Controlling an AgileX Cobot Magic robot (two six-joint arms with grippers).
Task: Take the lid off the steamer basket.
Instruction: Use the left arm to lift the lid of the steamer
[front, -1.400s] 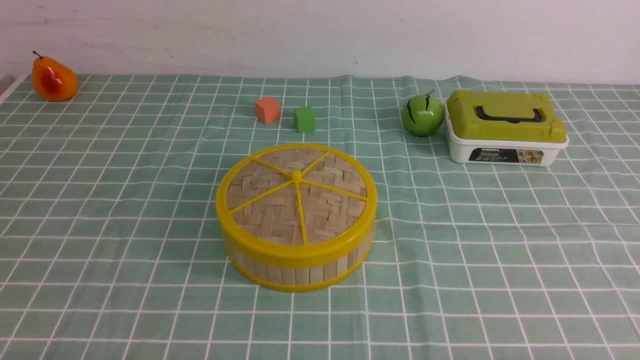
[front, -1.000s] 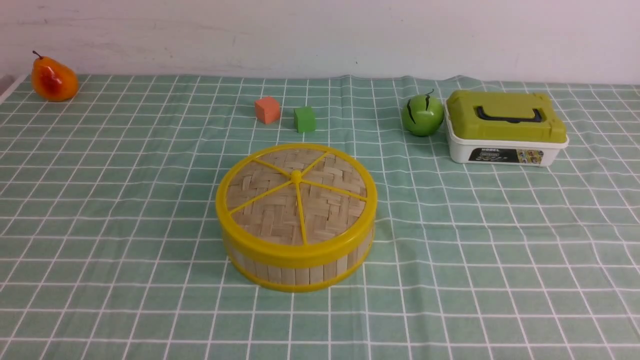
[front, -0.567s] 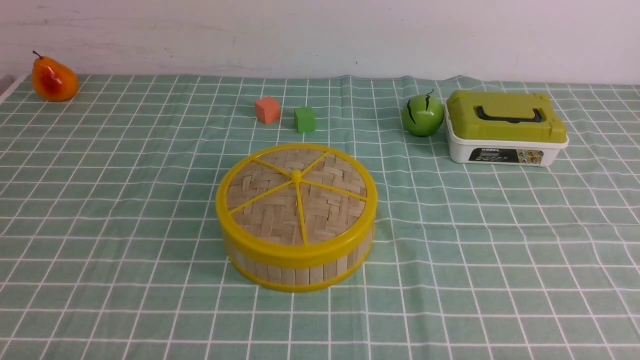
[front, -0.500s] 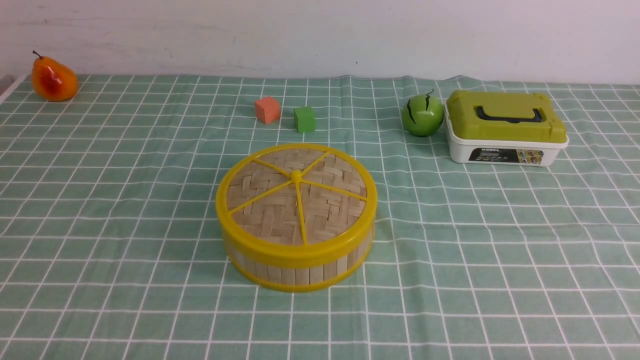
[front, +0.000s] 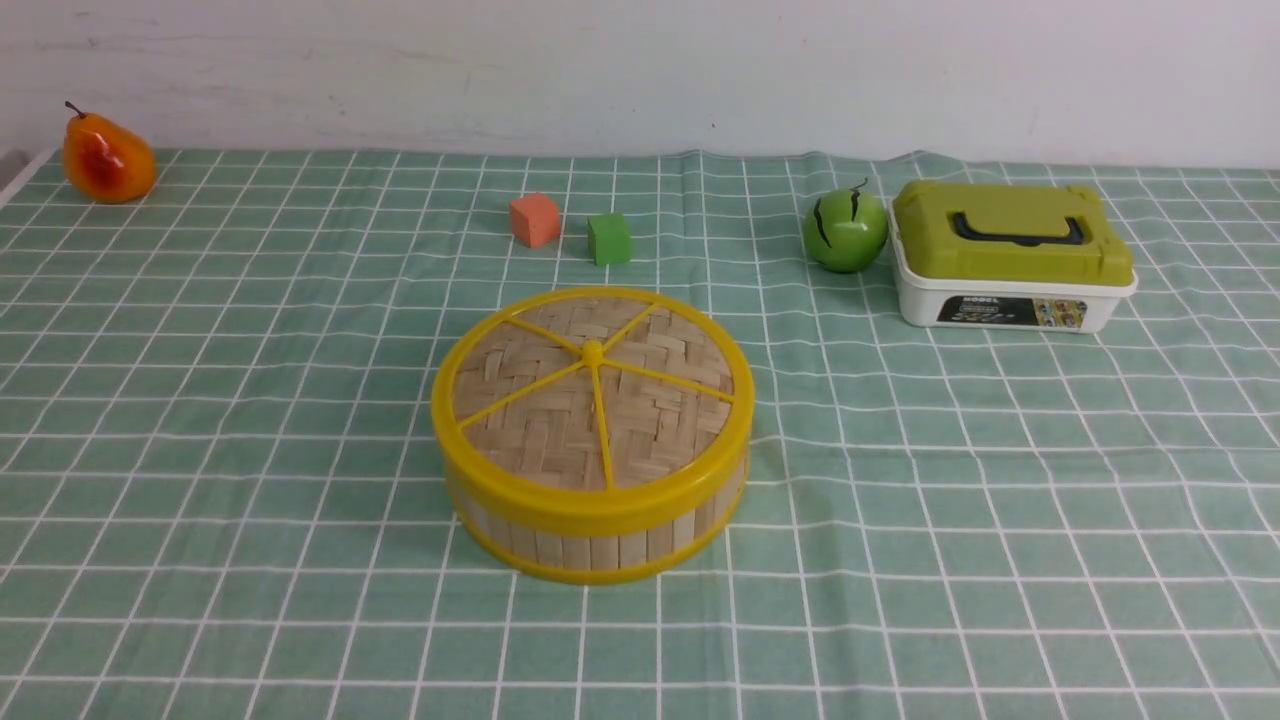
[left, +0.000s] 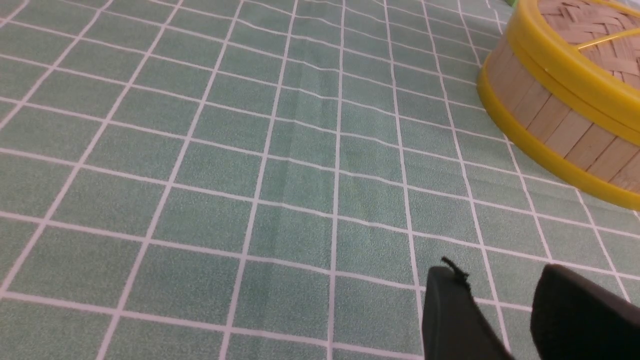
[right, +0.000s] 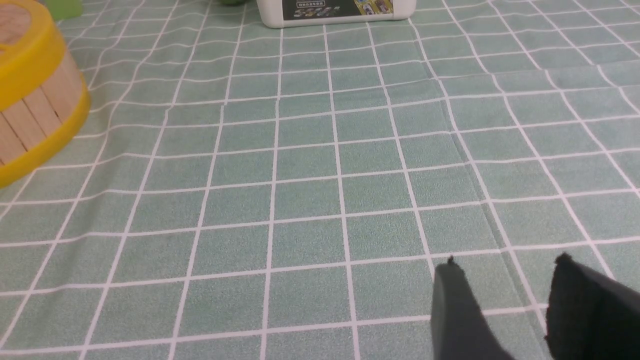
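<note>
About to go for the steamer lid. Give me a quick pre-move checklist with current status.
1. Lid seated level on the steamer basket: ok.
2. Lid top free of objects: ok.
3. Left end effector open and empty: ok.
4. Right end effector open and empty: ok.
5. An end effector lined up over the lid: not ok, both are off to the sides of the basket.

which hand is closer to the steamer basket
Left, it seems. The left hand is well short of the steamer basket; the right hand is farther off, with more cloth between.
</note>
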